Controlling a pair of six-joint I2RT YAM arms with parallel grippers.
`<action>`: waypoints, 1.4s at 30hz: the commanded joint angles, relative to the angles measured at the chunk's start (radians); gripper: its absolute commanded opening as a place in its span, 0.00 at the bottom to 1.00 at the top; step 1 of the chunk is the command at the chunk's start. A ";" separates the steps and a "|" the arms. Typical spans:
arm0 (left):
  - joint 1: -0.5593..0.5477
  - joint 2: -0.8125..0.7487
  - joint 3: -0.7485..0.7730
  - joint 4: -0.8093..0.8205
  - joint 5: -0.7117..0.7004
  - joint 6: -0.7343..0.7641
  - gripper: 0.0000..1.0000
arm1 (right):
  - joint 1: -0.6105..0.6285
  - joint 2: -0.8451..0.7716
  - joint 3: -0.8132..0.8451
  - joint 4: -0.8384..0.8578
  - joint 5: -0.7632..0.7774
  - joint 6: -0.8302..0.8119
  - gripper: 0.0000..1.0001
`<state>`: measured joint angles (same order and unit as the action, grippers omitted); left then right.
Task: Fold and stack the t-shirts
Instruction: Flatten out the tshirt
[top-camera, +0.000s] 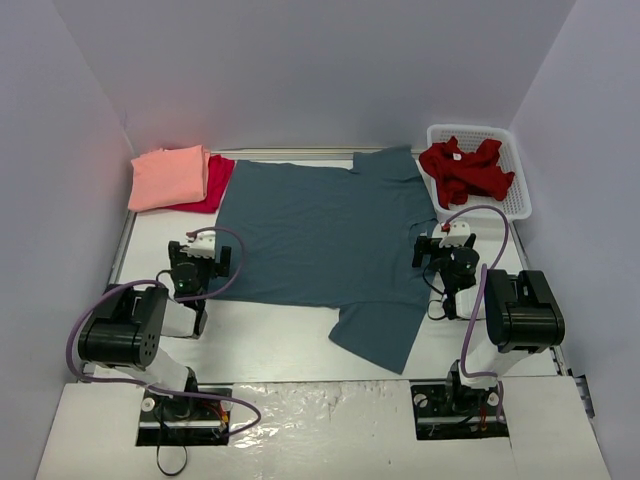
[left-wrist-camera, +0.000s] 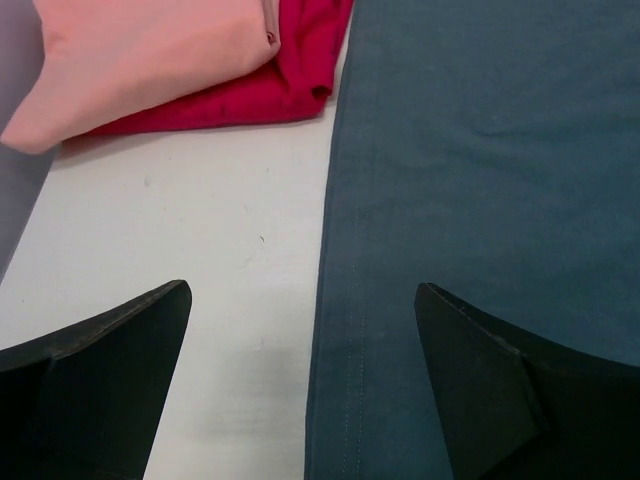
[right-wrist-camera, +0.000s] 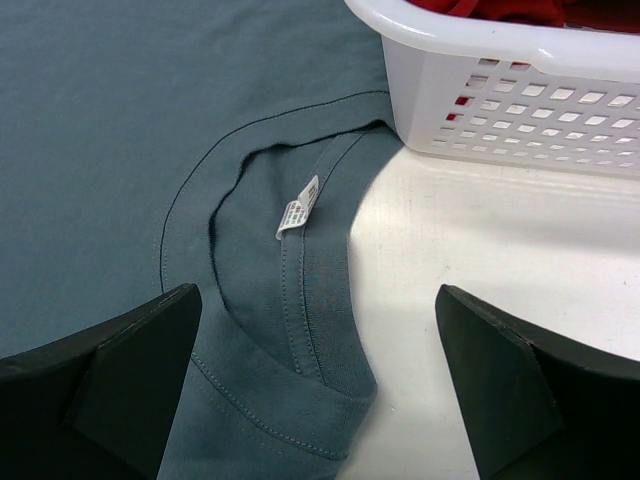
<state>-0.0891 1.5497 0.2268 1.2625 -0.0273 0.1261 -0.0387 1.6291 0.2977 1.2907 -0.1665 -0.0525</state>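
The slate-blue t-shirt lies spread flat mid-table, one sleeve reaching toward the front. At the back left, a salmon-pink t-shirt sits folded on top of a crimson one. A dark red t-shirt is crumpled in the basket. My left gripper is open above the blue shirt's left hem, one finger over bare table and the other over cloth. Open too, my right gripper straddles the collar near its white label. Neither holds anything.
The white lattice basket stands at the back right, its wall close beyond my right gripper. White table surface shows in front of the shirt. Purple-grey walls enclose the table on three sides.
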 joint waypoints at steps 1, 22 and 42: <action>0.012 -0.036 0.025 0.015 0.027 -0.014 0.94 | -0.004 -0.002 0.031 0.190 -0.010 0.008 1.00; 0.057 -0.019 0.177 -0.236 -0.091 -0.114 0.94 | -0.007 0.000 0.032 0.187 -0.013 0.010 1.00; 0.057 -0.020 0.175 -0.235 -0.091 -0.114 0.94 | -0.007 -0.002 0.032 0.188 -0.013 0.010 1.00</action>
<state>-0.0380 1.5471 0.3782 1.0206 -0.1284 0.0227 -0.0387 1.6291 0.3016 1.2907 -0.1665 -0.0498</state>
